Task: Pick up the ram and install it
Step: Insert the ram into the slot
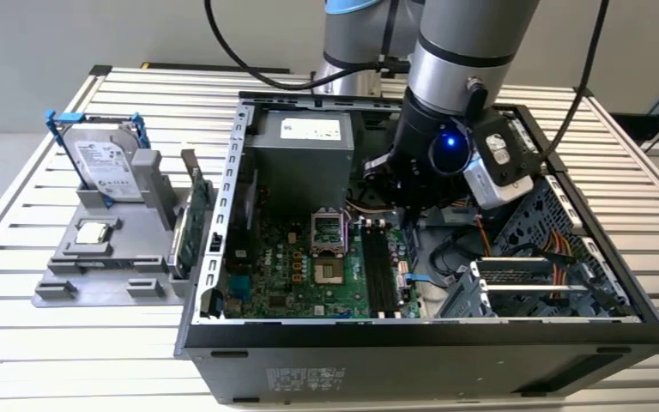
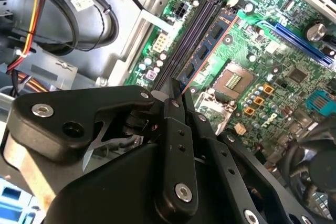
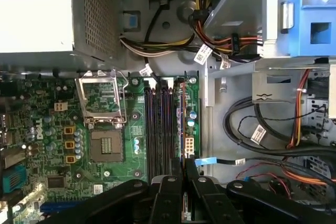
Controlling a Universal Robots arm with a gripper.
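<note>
The job looks partly done. The slim dark blue ram stick with dark chips [image 2: 210,43] is near the long black slots [image 3: 157,129] on the green motherboard [image 3: 52,129], inside the open black computer case [image 1: 421,352]. It hangs on its edge beside and above the slots. The black robot fingers [image 2: 174,98] are squeezed almost shut. The stick's thin edge runs right into them, so I think they pinch it (a thin board leaves hardly any gap).

The stick is not pushed in yet. The fingers hide its near half, and the little clips at the slot ends are hard to make out. In the exterior view the silver robot arm [image 1: 456,112] leaves the slots in plain sight. A larger green card [image 1: 196,227] stands in the grey holder [image 1: 100,275] on the slatted tabletop [image 1: 55,360], to the exterior view's left of the case.
</note>
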